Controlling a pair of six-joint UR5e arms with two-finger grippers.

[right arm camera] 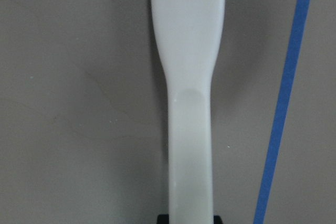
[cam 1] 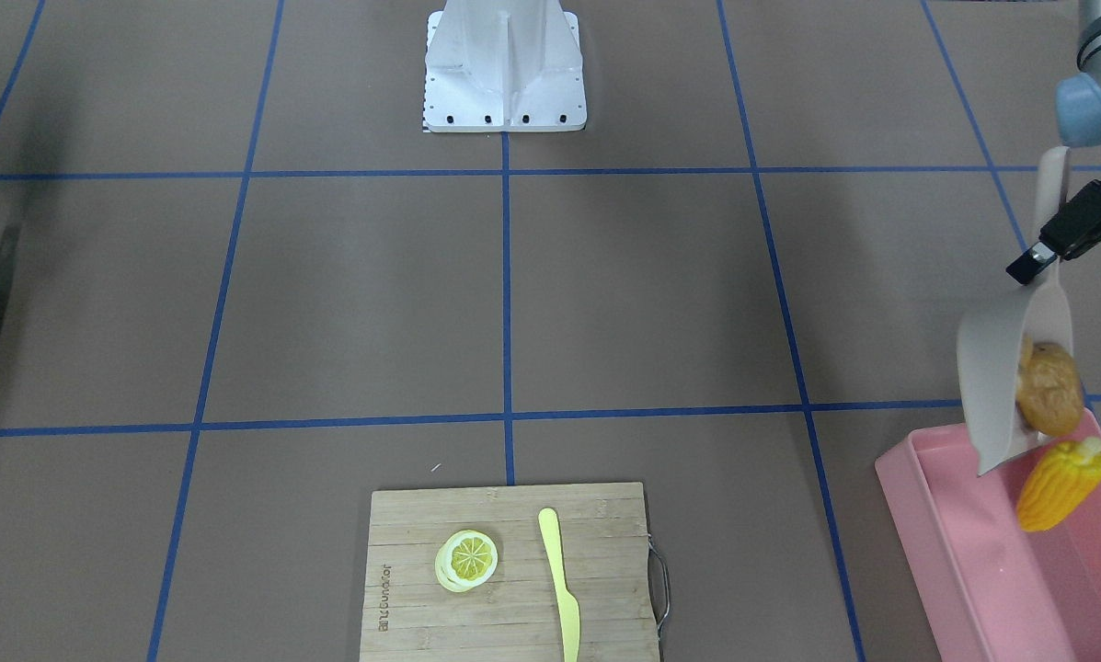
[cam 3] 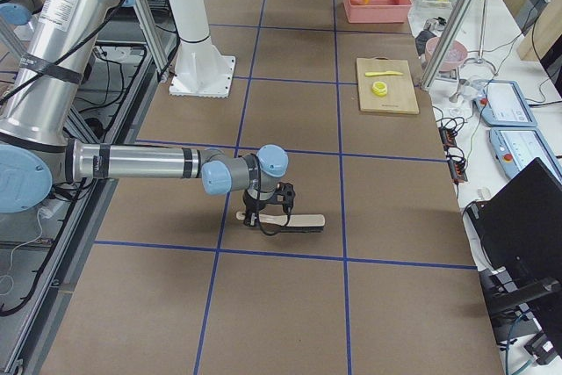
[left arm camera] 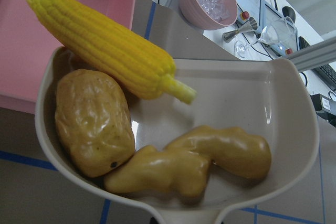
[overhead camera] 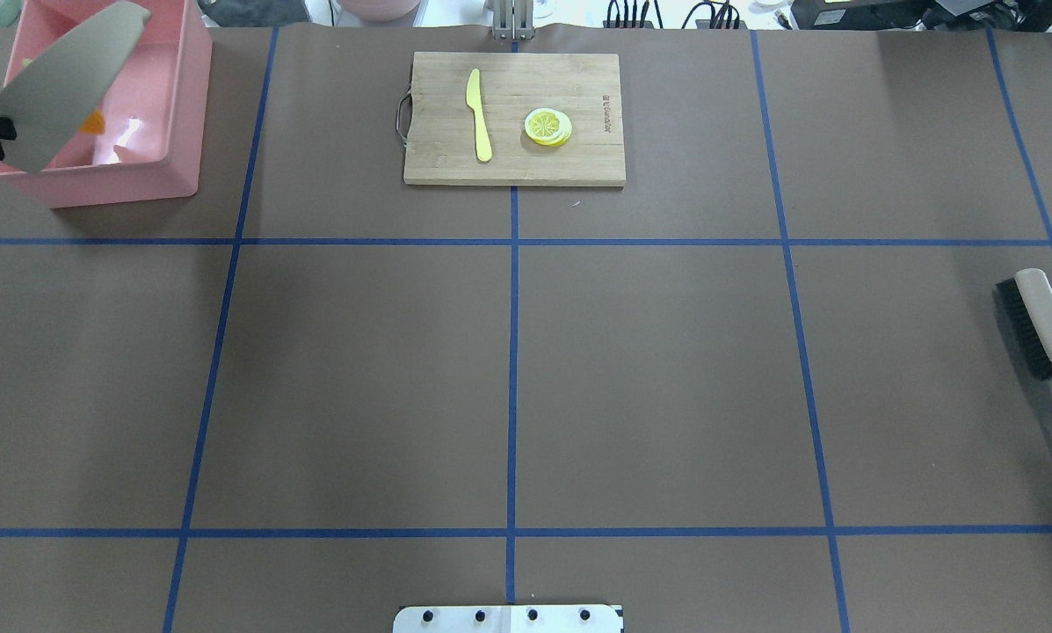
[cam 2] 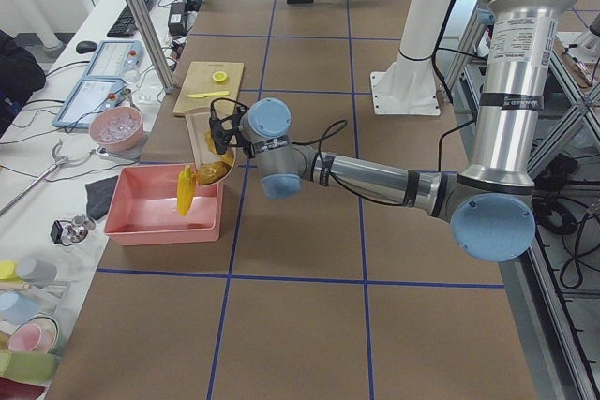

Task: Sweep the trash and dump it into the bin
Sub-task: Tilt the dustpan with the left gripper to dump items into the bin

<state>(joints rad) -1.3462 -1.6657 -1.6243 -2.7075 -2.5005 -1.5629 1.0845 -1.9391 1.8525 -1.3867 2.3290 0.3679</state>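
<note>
My left gripper is shut on the handle of the beige dustpan and holds it tilted, mouth down, over the pink bin. The yellow corn cob hangs out past the pan's lip above the bin. The brownish potato piece is still in the pan. The left wrist view shows the corn tumbling out over the lip, and the potato and the tan ginger root lying in the pan. My right gripper is shut on the handle of a brush that lies on the table.
A wooden cutting board with a yellow knife and a lemon slice sits at the far middle. The robot's white base plate is at the near edge. A pink bowl stands off the table beside the bin.
</note>
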